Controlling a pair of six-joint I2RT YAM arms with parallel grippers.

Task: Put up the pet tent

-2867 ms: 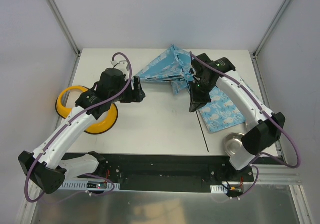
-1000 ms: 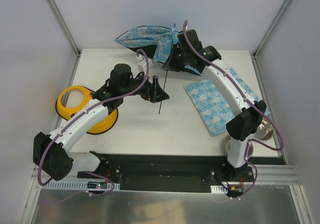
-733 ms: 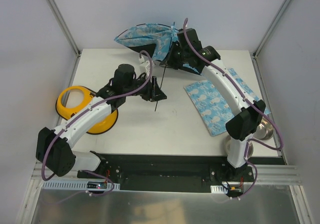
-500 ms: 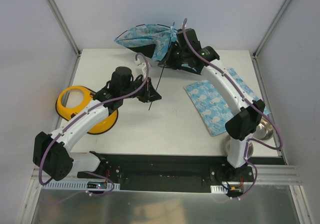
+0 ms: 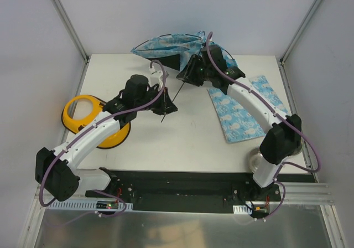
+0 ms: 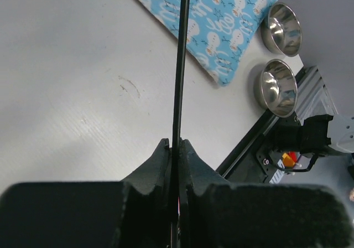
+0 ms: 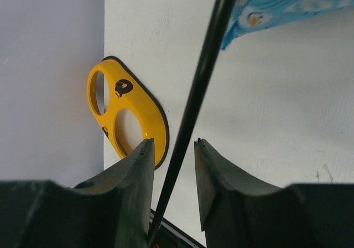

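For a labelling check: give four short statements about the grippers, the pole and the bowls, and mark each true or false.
1. The left gripper is clamped on the thin black pole. True.
2. The right gripper is squeezed shut on that pole. False: its jaws stand apart, with the pole passing between them.
3. The steel bowls sit in the yellow bowl holder. False: they stand beside the blue mat; the holder's holes are empty.
4. The pet tent is at the far side of the table, beyond both grippers. True.
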